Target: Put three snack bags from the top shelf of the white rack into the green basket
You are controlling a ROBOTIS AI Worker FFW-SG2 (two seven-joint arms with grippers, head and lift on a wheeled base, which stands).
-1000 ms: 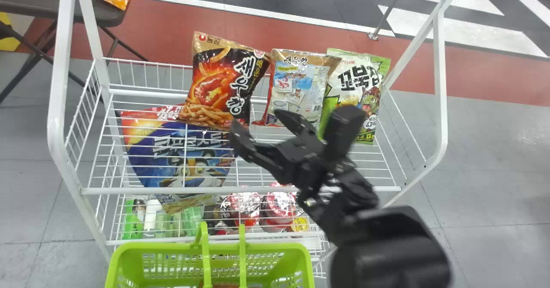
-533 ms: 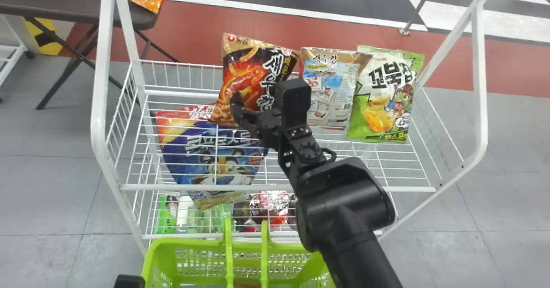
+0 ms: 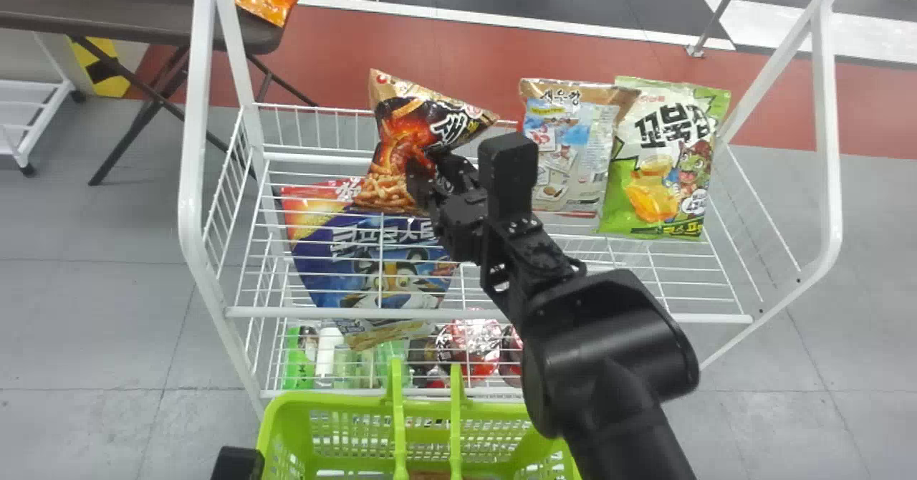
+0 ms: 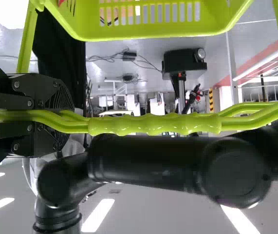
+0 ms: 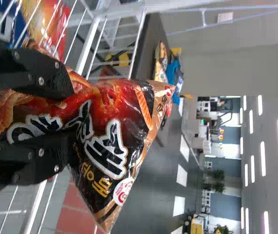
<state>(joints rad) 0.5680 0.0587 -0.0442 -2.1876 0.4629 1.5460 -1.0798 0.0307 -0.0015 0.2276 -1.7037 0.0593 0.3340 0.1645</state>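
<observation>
Upper centre on my head feed, I've got the right gripper's (image 3: 435, 168) jaws pinching the shiny black-and-red snack bag (image 3: 398, 130) at the white wire rack (image 3: 192, 200). Lower left, my left gripper's (image 3: 236, 463) jaws clasp the green plastic basket (image 3: 329, 399), bottom centre, by its handle (image 4: 153, 125).

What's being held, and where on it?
Right pincer: black-and-red snack bag, by its lower half. Left pincer: green basket, by its handles, beside the ribbed grip.

The right arm (image 3: 609, 351) has swung left; its jaws have closed on the black snack bag (image 3: 401, 132), now crumpled.
</observation>
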